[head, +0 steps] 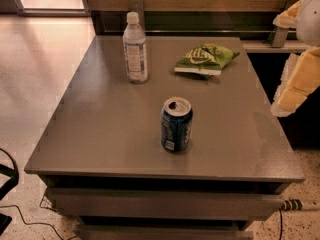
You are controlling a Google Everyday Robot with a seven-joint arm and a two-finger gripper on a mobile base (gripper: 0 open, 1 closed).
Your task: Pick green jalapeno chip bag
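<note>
A: Item 1, table (100,134). Step to be entered?
B: Approach, as judged; nothing is gripped yet. Item 2, end effector (299,79): held off the table's right side and cut by the frame, but wide open.
A: Item 3, bottle (135,49). Item 4, bag (206,59)?
B: Laid flat at far right, well apart from item 5, can (176,124). A reach over the right edge and down is called for.
</note>
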